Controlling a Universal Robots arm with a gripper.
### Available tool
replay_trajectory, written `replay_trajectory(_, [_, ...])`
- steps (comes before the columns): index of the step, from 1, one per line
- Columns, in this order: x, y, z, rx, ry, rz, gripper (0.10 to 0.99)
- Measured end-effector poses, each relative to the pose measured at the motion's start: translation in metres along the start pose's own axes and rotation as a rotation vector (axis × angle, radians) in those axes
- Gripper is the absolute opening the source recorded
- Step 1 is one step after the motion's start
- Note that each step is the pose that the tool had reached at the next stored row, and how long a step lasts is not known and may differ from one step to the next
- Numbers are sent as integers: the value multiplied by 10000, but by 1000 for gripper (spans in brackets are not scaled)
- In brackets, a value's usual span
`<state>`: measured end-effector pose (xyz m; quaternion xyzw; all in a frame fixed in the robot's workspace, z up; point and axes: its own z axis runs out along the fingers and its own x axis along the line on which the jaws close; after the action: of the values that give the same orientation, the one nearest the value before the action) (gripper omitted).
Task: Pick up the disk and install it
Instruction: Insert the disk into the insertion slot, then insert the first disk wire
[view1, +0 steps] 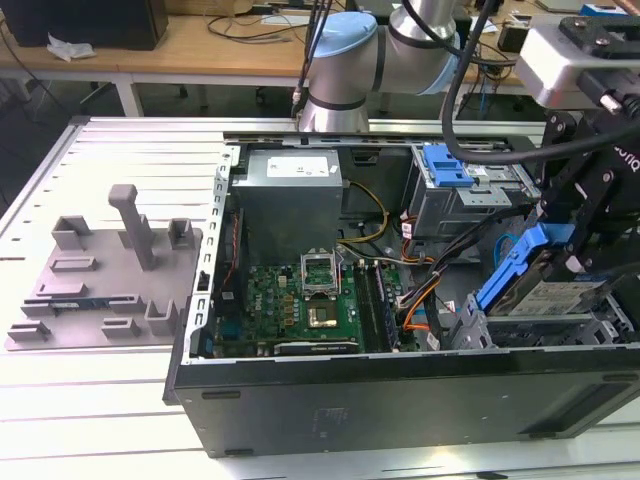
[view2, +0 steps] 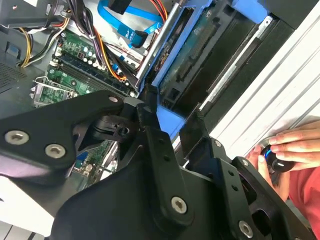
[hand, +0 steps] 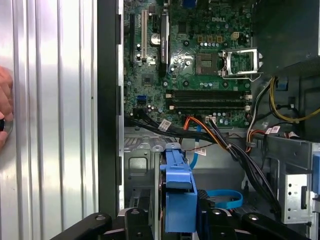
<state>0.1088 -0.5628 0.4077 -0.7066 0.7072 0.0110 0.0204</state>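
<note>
while the pincer (view2: 172, 119) clamps the disk (view1: 560, 295), it apparently lies inside the case (view1: 400, 392).

Bright, even room light washes the ribbed table (view1: 110, 150) pale at the exterior view's left. Soft shadow fills the computer case (view1: 400, 400).

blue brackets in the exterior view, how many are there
2. One bracket frames the disk held in the gripper, at the exterior view's right; another sits on the drive cage behind it. Others may be hidden.

Slatted metal table (view1: 100, 405) bears computer case (view1: 400, 400) and grey fixture (view1: 100, 285).
</note>
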Motion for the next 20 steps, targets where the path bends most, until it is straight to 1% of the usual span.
replay_trajectory(6, [3, 1, 14, 0, -2, -1, 455])
replay_trajectory(7, [3, 1, 14, 0, -3, -1, 514])
replay_trajectory(8, [4, 2, 14, 0, -3, 0, 514])
replay_trajectory(9, [3, 2, 14, 0, -3, 0, 584])
replay_trajectory(20, [3, 8, 14, 0, -3, 0, 584])
